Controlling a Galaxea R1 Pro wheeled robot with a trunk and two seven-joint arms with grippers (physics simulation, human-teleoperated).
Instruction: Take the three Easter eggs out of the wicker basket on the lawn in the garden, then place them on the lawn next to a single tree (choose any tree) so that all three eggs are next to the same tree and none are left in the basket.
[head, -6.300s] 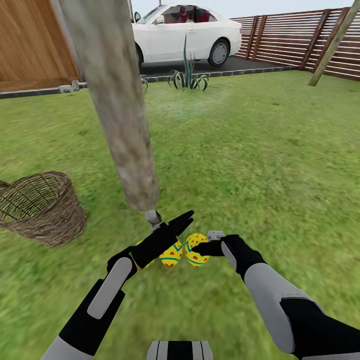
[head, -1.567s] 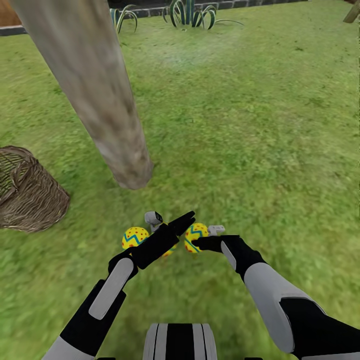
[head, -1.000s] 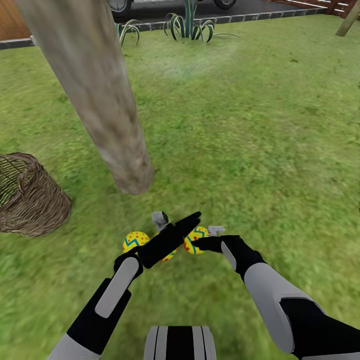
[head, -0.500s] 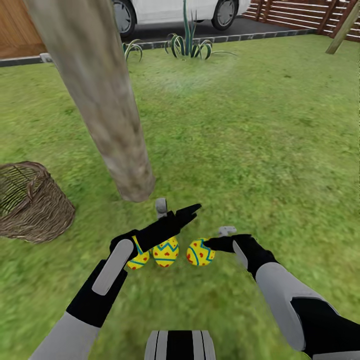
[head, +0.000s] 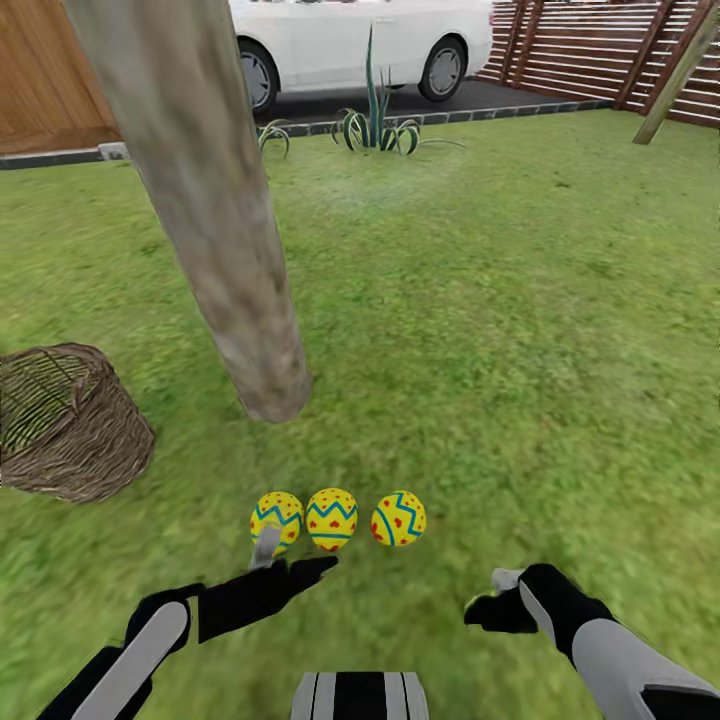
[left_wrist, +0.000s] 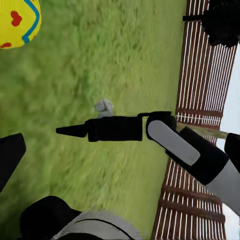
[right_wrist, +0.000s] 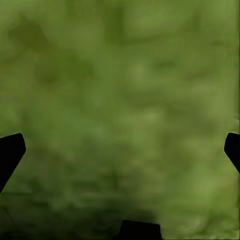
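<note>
Tools, left (head: 290, 570) and right (head: 490, 600), both released; three Easter eggs (head: 332, 518) just ahead: likely light, smooth, roll-prone; grip mid-belly.

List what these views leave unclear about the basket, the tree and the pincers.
- Wicker basket, head view: cut by the frame edge; its weave hides the bottom, so emptiness is unconfirmed.
- Tree, head view: the top edge cuts off the foliage.
- Right pincer, head view: dark and small, opening unreadable.
- Lawn, right wrist view: blurred.
</note>
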